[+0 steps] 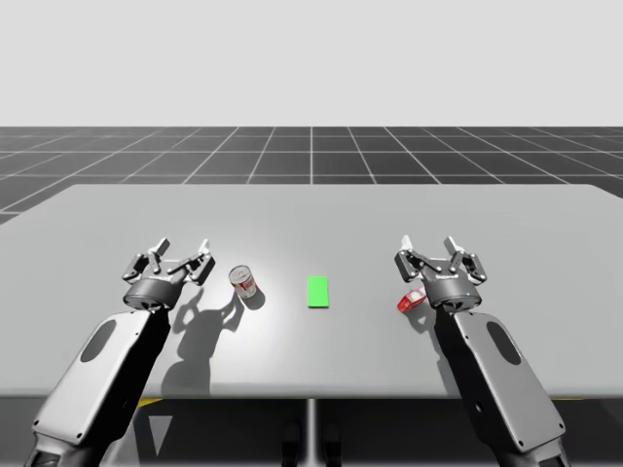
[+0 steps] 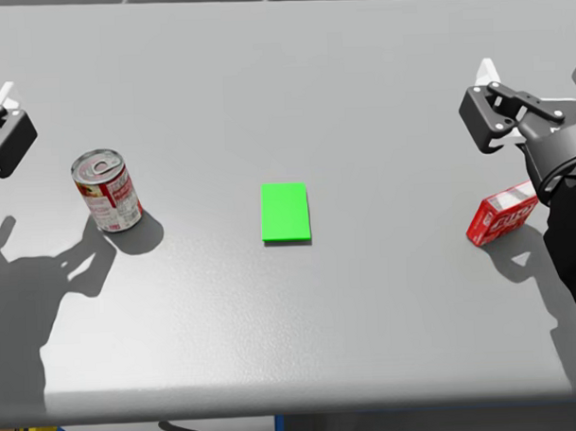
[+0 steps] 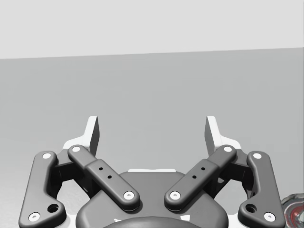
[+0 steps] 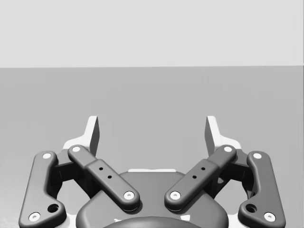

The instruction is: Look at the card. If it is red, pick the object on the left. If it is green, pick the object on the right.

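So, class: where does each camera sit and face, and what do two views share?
Left wrist view: on wrist, along open left tool.
Right wrist view: likewise, open right tool.
High view: above table, angled down; both tools.
Head view: on head, facing down; both tools.
Shared, high and head: green card, red-white can, red box.

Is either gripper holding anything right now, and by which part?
Nothing is held. My left gripper and right gripper are both open; the red-and-white metal can and the small red box rest on the grey table.
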{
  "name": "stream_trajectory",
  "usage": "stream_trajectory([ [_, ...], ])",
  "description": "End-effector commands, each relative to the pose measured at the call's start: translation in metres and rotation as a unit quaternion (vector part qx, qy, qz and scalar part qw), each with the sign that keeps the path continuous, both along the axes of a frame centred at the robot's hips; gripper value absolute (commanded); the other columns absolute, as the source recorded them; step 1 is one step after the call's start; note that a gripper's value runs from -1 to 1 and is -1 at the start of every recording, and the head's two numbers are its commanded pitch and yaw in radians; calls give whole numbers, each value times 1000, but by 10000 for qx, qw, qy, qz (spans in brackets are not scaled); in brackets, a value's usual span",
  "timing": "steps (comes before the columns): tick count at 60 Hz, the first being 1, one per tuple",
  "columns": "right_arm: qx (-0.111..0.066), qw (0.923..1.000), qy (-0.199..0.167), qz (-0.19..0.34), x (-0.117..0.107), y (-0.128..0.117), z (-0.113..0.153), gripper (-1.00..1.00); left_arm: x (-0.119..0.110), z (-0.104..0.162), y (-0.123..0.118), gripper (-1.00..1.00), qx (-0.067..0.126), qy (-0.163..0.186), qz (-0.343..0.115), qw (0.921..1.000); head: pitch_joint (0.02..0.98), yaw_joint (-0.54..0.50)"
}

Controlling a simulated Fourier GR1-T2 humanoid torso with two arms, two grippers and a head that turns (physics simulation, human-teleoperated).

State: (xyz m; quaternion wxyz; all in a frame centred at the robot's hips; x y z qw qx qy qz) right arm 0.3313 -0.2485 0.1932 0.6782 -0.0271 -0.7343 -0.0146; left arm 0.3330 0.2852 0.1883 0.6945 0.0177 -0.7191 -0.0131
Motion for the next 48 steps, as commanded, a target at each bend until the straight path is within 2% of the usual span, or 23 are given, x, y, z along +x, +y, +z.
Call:
stream_trajectory([
  [1,-2,10000,0,-7,0,0,0,-1000,0,1,0,-1000,-13,-14,-2,10000,867,-35],
  [10,-1,10000,-1,-5,0,0,0,-1000,0,1,0,-1000,-13,-14,-2,10000,860,-57],
  [37,10,10000,-12,-15,0,-2,1,-1000,0,0,-1,-1000,-30,-9,2,10000,894,-303],
  [48,20,10000,-25,-18,0,-3,2,-1000,0,0,-1,-1000,-30,-8,2,10000,894,-364],
])
